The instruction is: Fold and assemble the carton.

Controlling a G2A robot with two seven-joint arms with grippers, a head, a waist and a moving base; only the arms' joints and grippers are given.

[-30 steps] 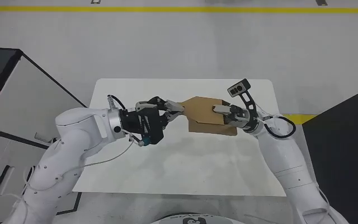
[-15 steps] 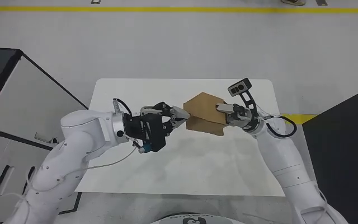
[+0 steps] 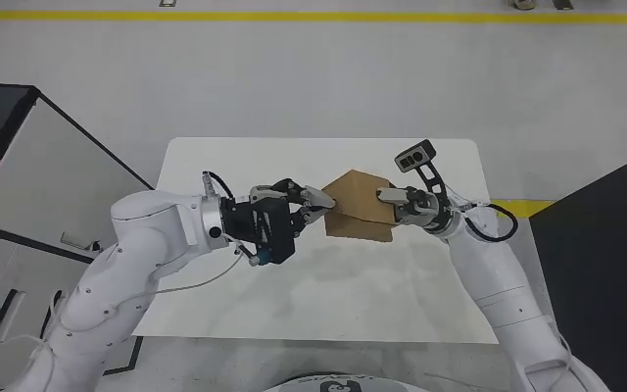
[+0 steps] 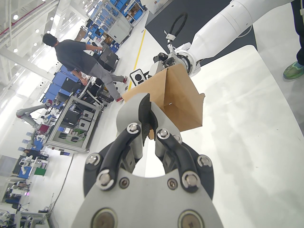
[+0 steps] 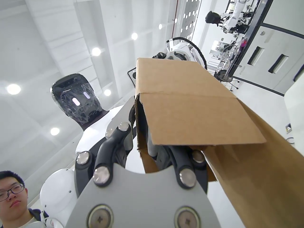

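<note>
Brown cardboard carton [image 3: 358, 201] sits between the two grippers over the far half of the white table [image 3: 294, 294], partly opened out, tilted with one folded edge up. Can't tell whether its lower edge touches the table. Left gripper [image 3: 318, 203] comes in from the carton's left side in the top view, closed tight against the near corner. In the left wrist view, the left gripper [image 4: 148, 119] has its dark ribbed pads [image 4: 145, 110] pinched together on nothing, pressed against the carton, and the carton [image 4: 175, 100] spreads away beyond them with an open end and a flap showing above the table [image 4: 249, 119]. Right gripper [image 3: 387, 194] grips the opposite side of the carton in the top view. In the right wrist view, the right gripper [image 5: 142, 124] is clamped on a carton wall, one finger [image 5: 123, 119] outside the cardboard, the other mostly hidden behind a flap. The carton [image 5: 194, 110] shows a creased panel with the flap folded over. The right gripper [image 4: 163, 62] also appears at the carton's far top edge in the left wrist view.
</note>
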